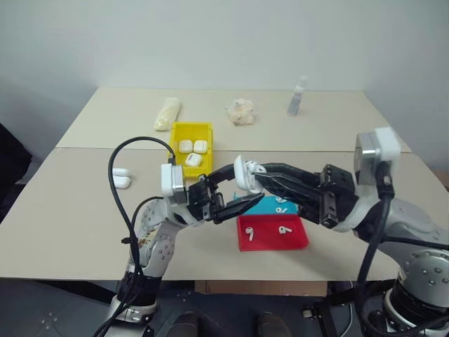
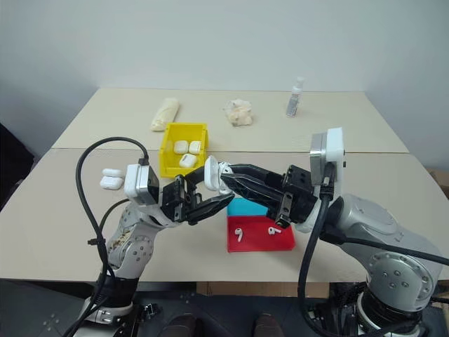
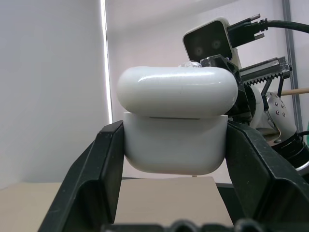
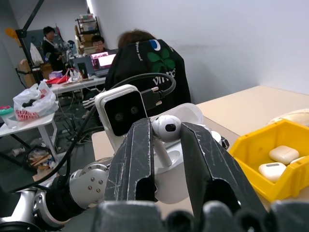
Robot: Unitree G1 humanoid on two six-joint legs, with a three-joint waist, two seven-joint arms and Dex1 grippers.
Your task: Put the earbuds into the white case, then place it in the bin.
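My left gripper (image 1: 235, 186) is shut on the white case (image 3: 175, 140), holding it above the table's near half with its lid up. The case sits squarely between the two black fingers (image 3: 104, 159). My right gripper (image 4: 166, 128) reaches in from the right and is shut on one earbud (image 4: 166, 126), right at the case's open top (image 1: 243, 174). Four more earbuds lie on the tray: two on its red part (image 1: 250, 233) (image 1: 284, 229) and two on its blue part (image 1: 280, 209). The yellow bin (image 1: 175, 151) stands behind the grippers with three white cases in it.
The red-and-blue tray (image 1: 298, 241) lies below the grippers near the table's front edge. Two spare white cases (image 1: 121, 179) rest at the left. On the far table are a pale roll (image 1: 167, 112), a crumpled wad (image 1: 240, 111) and a small bottle (image 1: 297, 97). People sit at desks (image 4: 140, 53) beyond.
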